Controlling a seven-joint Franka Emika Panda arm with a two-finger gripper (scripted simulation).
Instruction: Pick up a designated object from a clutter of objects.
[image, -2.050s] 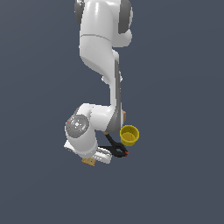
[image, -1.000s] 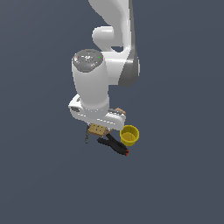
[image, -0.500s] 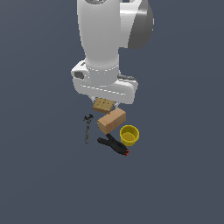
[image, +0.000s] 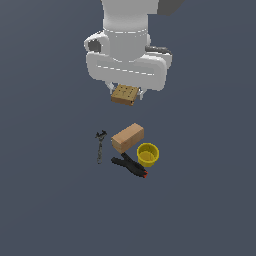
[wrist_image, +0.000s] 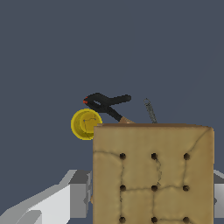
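One arm, one claw (image: 126, 93), seen from the exterior view mostly as a broad white wrist housing hanging over the scene. Clamped in the claw is the tan dotted tile (image: 125, 94), held clear of the bench (image: 45, 200) and sitting just under the housing, slightly tilted. Small pale finger ends show at either side of the tile, touching its edges.

Wrist view: the tile (wrist_image: 153, 175) fills much of the frame, face-on, with a grid of dark dots and faint crack lines across its tan surface. Grey-white claw parts show on both sides of it, pressed up against it.

Four items remain on the bench, grouped below the raised tile in the exterior view:
- brown box (image: 127, 137), plain, lying at an angle in the middle of the group.
- yellow cup (image: 148, 154), upright, mouth open upward, just beside the box on the exterior view's right; whether they touch I cannot tell.
- black clamp (image: 129, 166) with red tips, lying flat, close against the cup and just below the box in that view.
- dark wrench (image: 100, 146), lying flat on the exterior view's left of the box, a little apart from it.

Wrist view also catches the cup (wrist_image: 85, 124), the clamp (wrist_image: 105, 104) and the wrench (wrist_image: 150, 111) beyond the tile's edge; only a sliver of brown shows where the box lies behind the tile.
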